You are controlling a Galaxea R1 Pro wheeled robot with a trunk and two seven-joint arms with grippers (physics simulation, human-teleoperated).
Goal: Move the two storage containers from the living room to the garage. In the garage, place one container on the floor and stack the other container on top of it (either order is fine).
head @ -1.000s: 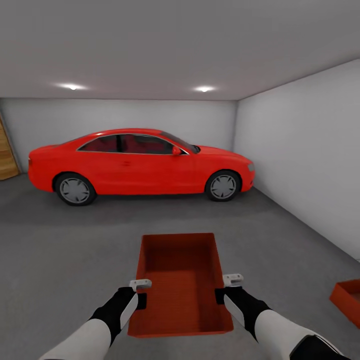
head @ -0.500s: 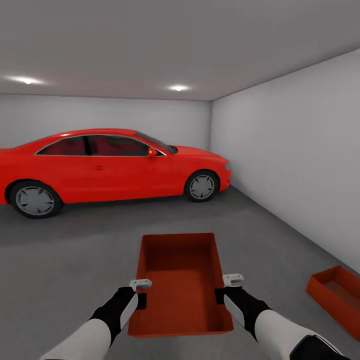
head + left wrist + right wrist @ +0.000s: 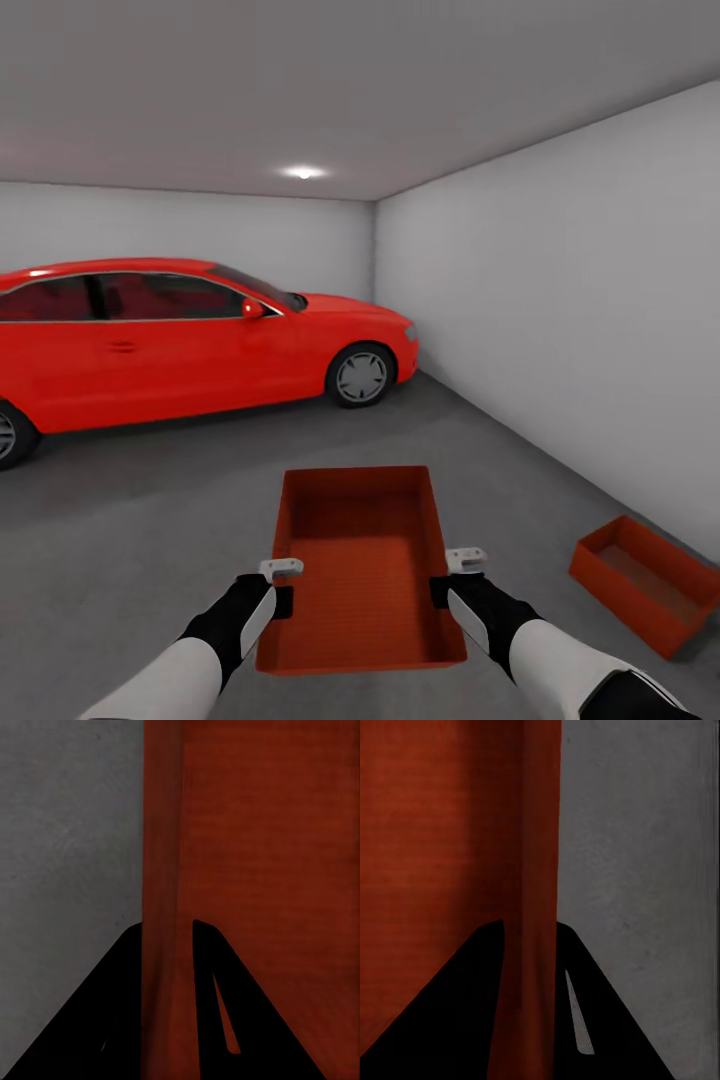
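Head view: an orange-red storage container (image 3: pixel 362 565) is carried in front of the robot, above the dark grey floor (image 3: pixel 150 520), between the two arms. The left gripper (image 3: pixel 283 585) clamps the container's left long wall and the right gripper (image 3: pixel 452 577) clamps its right long wall, both near the middle of the wall's length, a little toward the robot. The left wrist view confirms the left gripper (image 3: pixel 166 937) is pinched on the wall, one black finger on each face of it; the right wrist view shows the same for the right gripper (image 3: pixel 530 937). The held container is empty, its ribbed bottom bare. A second storage container (image 3: pixel 645 582) sits on the floor well to the right, close to the grey-white wall (image 3: pixel 570 320); nothing shows inside it. A red car (image 3: pixel 180 340) is parked across the garage, well beyond the held container.
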